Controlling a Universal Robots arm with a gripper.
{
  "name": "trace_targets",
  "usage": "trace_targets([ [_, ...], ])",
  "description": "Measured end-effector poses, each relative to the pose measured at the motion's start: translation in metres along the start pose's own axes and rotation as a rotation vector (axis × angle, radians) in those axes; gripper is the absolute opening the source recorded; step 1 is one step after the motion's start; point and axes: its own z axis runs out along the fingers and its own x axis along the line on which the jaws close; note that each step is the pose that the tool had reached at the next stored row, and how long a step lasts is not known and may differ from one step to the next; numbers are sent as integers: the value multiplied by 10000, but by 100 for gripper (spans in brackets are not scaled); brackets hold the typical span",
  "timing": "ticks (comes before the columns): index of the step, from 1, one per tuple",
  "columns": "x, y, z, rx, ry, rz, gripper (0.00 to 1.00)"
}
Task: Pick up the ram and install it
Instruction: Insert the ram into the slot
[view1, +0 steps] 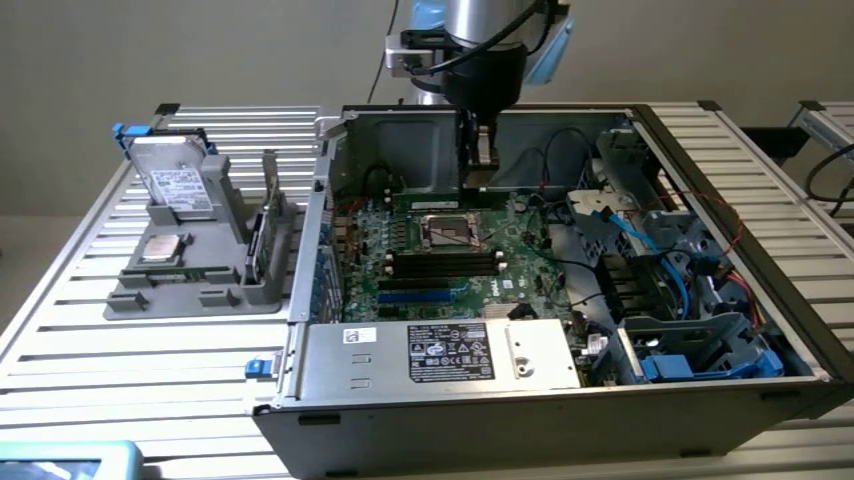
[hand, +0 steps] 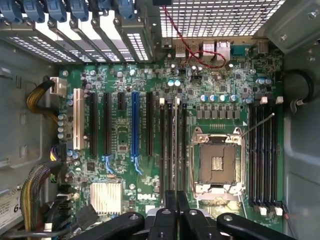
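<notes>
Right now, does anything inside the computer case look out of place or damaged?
Nothing looks spilled or broken. One thing stands out: the CPU socket on the motherboard is empty, and its thin metal lever sticks out at a slant over the memory slots beside it, seemingly unlatched.

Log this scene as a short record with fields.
gripper: shut, above the motherboard
ram: unclear whether gripped
socket: no chip in it
slots beside socket: look empty
case: open, on slatted table
tray: beside case, holds drive
</notes>
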Motion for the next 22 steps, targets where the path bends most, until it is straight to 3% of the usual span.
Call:
trace_targets([
  [7,9,-1,56,-10,0,-1,12],
  [15,-1,-2,143,0,265,1,12],
  [22,-31,-6,224,21,283,1,12],
])
